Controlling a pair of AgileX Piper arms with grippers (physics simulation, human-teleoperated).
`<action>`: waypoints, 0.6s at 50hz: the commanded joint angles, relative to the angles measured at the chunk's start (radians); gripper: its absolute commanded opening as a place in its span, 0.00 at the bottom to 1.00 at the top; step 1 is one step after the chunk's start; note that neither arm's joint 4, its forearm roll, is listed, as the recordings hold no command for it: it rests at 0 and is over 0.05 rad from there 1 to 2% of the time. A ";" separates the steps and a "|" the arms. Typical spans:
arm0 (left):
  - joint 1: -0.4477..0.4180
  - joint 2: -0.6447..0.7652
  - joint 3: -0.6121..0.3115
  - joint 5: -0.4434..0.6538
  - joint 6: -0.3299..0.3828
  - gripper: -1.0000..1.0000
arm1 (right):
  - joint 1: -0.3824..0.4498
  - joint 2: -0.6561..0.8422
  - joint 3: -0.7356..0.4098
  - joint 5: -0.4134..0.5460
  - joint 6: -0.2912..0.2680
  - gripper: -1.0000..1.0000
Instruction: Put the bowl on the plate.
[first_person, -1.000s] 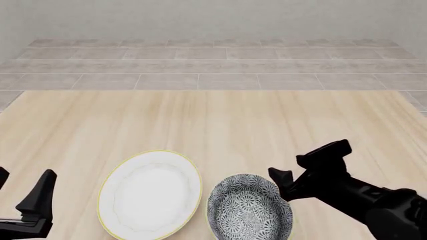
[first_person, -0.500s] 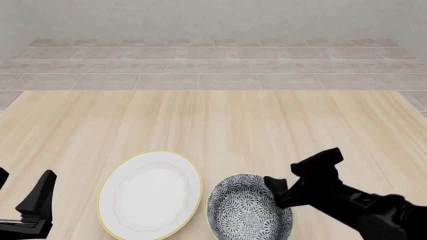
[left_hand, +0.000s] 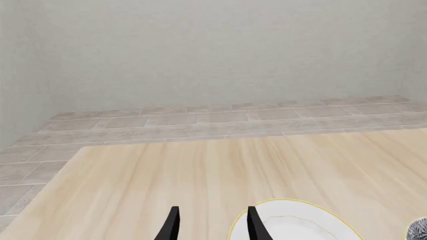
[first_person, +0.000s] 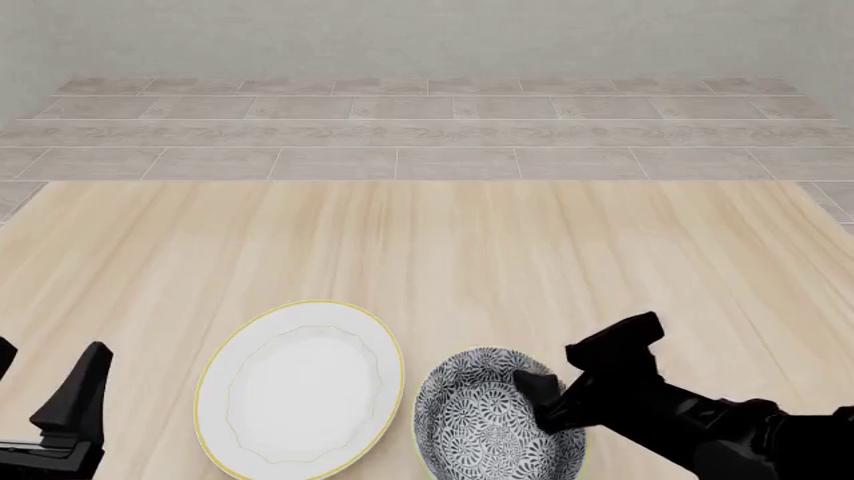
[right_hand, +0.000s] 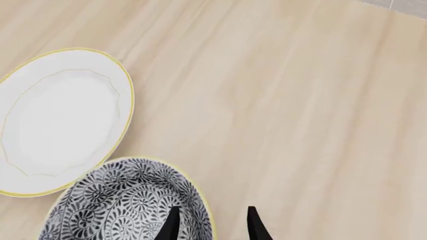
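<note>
The bowl, dark grey-and-white floral with a pale rim, sits on the table near the front edge, just right of the plate. The plate is white with a thin yellow-gold rim and has nothing on it. My right gripper is open at the bowl's right rim. In the right wrist view the right gripper straddles that rim of the bowl, one finger inside and one outside, with the plate beside it. My left gripper stands open left of the plate, holding nothing.
The wooden table ends at a tiled floor strip and a grey wall behind. In the left wrist view the left gripper points past the plate; a sliver of the bowl shows at the frame's edge.
My right gripper has come down and leftward onto the bowl's right rim, one finger now dipping inside it. The left arm, bowl and plate have not moved.
</note>
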 joint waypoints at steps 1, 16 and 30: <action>-0.002 -0.005 0.000 0.005 0.000 1.00 | 0.016 0.080 0.007 -0.071 0.011 1.00; -0.002 -0.003 0.000 0.003 0.000 1.00 | 0.028 0.155 0.014 -0.133 0.020 1.00; -0.004 0.000 0.000 -0.001 0.003 1.00 | 0.025 0.124 0.020 -0.104 0.028 1.00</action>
